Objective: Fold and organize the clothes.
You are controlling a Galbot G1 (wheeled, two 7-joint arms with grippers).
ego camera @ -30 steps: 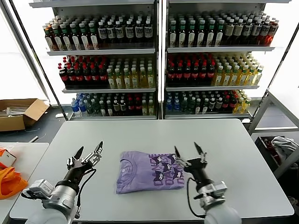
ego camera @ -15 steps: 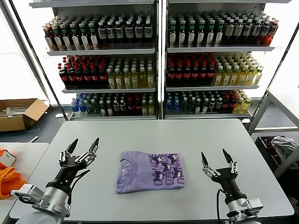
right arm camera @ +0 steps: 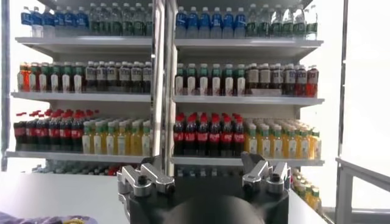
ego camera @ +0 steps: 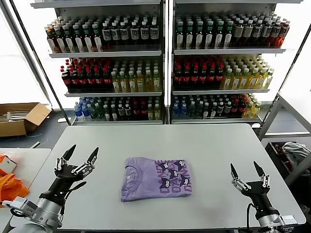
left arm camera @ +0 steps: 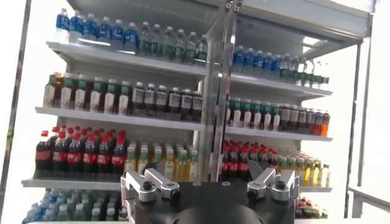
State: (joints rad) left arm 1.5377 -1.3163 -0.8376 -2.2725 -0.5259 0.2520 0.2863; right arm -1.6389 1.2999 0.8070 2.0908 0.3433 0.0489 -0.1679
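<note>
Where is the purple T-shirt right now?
In the head view, the folded lavender cotton T-shirt lies mid-table, between the open left gripper and right gripper.

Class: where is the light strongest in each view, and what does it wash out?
Head view: bright backlight behind the drink shelves; the folded T-shirt stays evenly lit. Left wrist view: white glare at both edges. Right wrist view: glare at the window side.

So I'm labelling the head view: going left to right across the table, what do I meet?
Left claw → T-shirt → right claw, both claws open and clear of the shirt.
</note>
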